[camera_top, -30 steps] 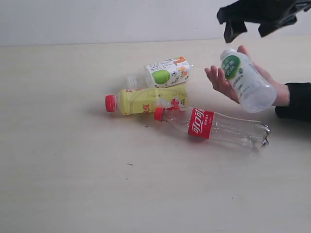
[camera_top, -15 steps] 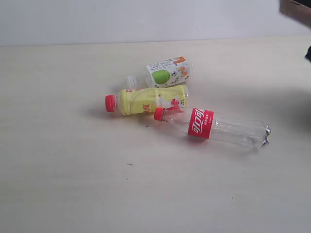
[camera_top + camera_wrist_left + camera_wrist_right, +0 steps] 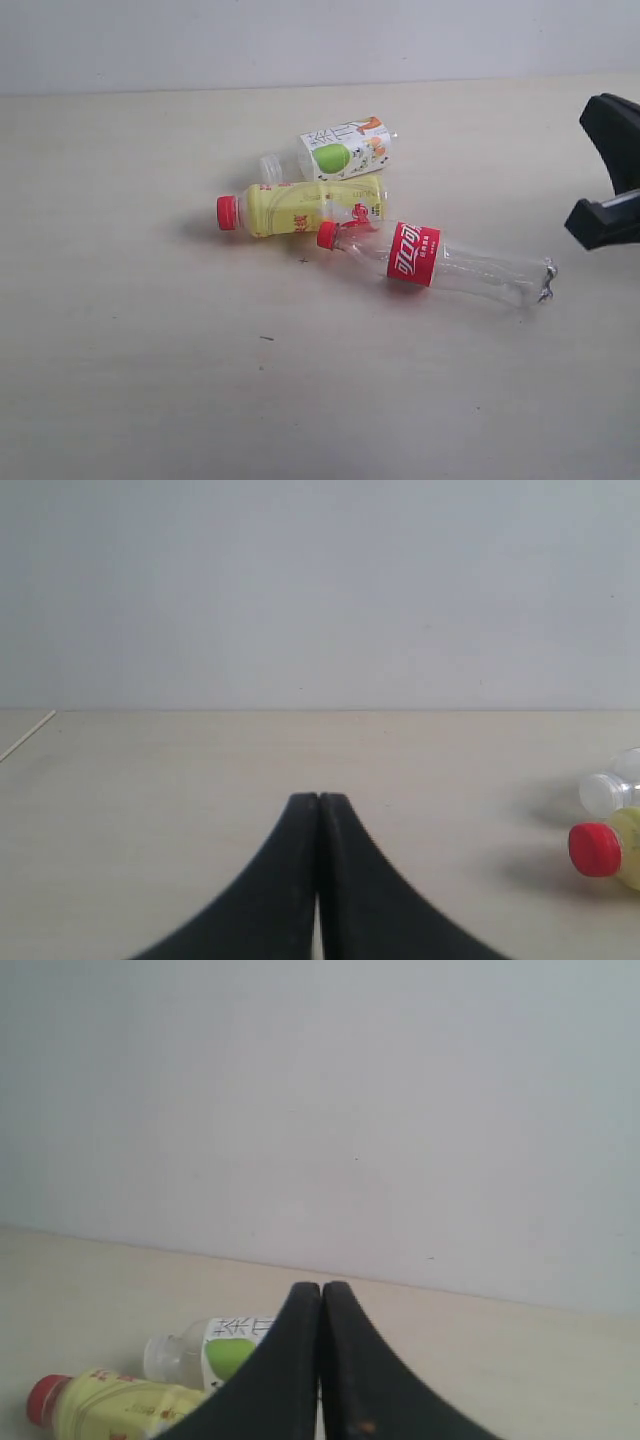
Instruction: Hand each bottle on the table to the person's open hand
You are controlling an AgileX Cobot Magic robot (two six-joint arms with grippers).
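Right pincer [image 3: 320, 1290]: pressed closed, empty, right of the bottles.
Left pincer [image 3: 318, 800]: closed, empty.
Coca-Cola bottle [image 3: 430, 258]: lying on the table [image 3: 150, 380], cap left, base right.
Yellow bottle [image 3: 300, 207]: lying just behind that cap, own cap left.
Green-apple bottle [image 3: 335, 152]: lying farthest back, neck left.

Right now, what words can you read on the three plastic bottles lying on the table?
"可口可乐", Coca-Cola's Chinese logo, in white on the red label of the clear plastic bottle with the red cap.
Red print on the yellow plastic bottle with the red cap: too blurred to read.
Dark characters on the clear bottle with the green-apple label: too blurred to read.
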